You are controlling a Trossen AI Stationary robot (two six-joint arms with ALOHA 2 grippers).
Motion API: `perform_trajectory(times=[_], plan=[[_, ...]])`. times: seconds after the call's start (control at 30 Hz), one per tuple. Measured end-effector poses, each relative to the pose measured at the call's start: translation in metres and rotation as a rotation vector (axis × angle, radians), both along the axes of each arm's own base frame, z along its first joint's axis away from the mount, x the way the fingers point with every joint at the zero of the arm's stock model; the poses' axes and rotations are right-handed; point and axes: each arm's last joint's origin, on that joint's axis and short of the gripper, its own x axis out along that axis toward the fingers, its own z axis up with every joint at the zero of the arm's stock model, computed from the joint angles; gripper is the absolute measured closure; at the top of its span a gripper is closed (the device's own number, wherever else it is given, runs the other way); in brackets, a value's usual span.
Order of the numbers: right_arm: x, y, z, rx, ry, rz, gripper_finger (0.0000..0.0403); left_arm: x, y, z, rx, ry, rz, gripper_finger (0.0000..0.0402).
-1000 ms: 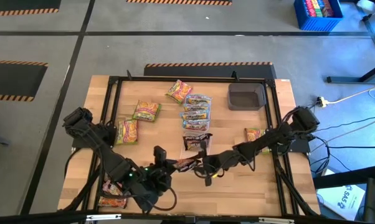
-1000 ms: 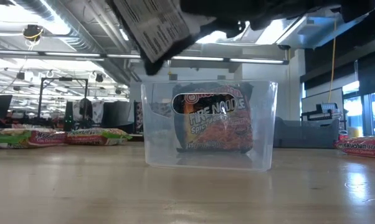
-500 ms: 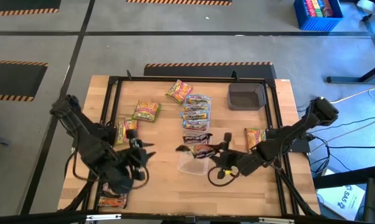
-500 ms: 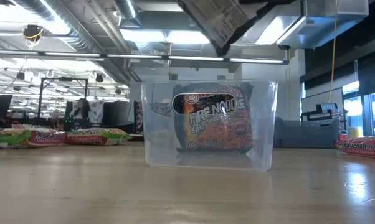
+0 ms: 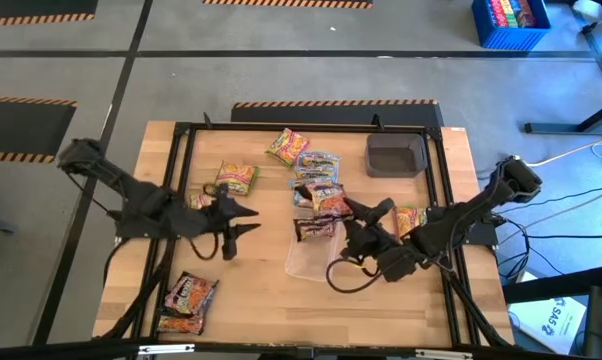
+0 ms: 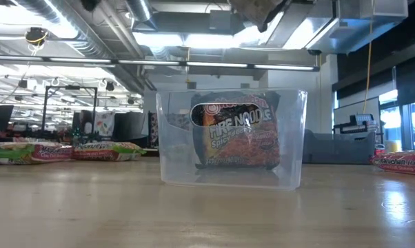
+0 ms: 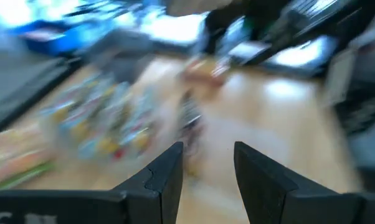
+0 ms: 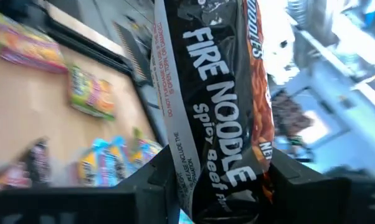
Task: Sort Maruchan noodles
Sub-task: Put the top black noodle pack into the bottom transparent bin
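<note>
My right gripper (image 5: 349, 212) is shut on a dark maroon Fire Noodle packet (image 5: 329, 200), held up over the middle of the table. Just nearer stands a clear tub (image 5: 309, 258); in the low view another maroon packet (image 6: 236, 131) stands upright inside it. My left gripper (image 5: 249, 220) hangs open over the table's left half with nothing between its fingers (image 7: 169, 171). Loose Maruchan noodles lie on the wood: yellow-green ones (image 5: 234, 178) at the far left and blue ones (image 5: 316, 165) at the far middle. My right gripper pinches one end of the maroon packet (image 8: 212, 177) between its two fingers, one on each flat face. The fingers lie about level and come from the table's right. The packet sticks out past the fingertips and is lifted clear of the table and the tub.
A dark grey tray (image 5: 394, 155) sits at the far right. One packet (image 5: 409, 218) lies by the right arm, two more (image 5: 186, 295) at the near left corner. A black frame (image 5: 181, 130) runs round the tabletop. Bare wood lies along the near edge.
My left gripper has drawn back from the table's near middle toward the left and far side, rolling as it went. My right gripper has risen with the maroon packet and carried it toward the far edge, turning it; in the low view the packet has climbed nearly out of sight.
</note>
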Motion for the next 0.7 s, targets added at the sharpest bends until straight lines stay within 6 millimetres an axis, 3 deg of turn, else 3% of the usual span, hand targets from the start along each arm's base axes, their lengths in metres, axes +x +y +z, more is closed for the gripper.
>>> perform_trajectory(times=[0.13,0.27,0.7], plan=[[0.012,0.002,-0.005,-0.124,0.102,-0.079,0.0278,0.005,0.018,0.001,-0.118,-0.204,-0.105,0.0266],[0.027,0.0,-0.015,-0.244,0.216,-0.187,0.0278,0.011,0.03,0.002,-0.164,-0.285,-0.115,0.0266],[0.064,-0.026,-0.03,-0.348,0.386,-0.326,0.0278,0.029,0.061,-0.006,-0.254,-0.295,0.056,0.0266]])
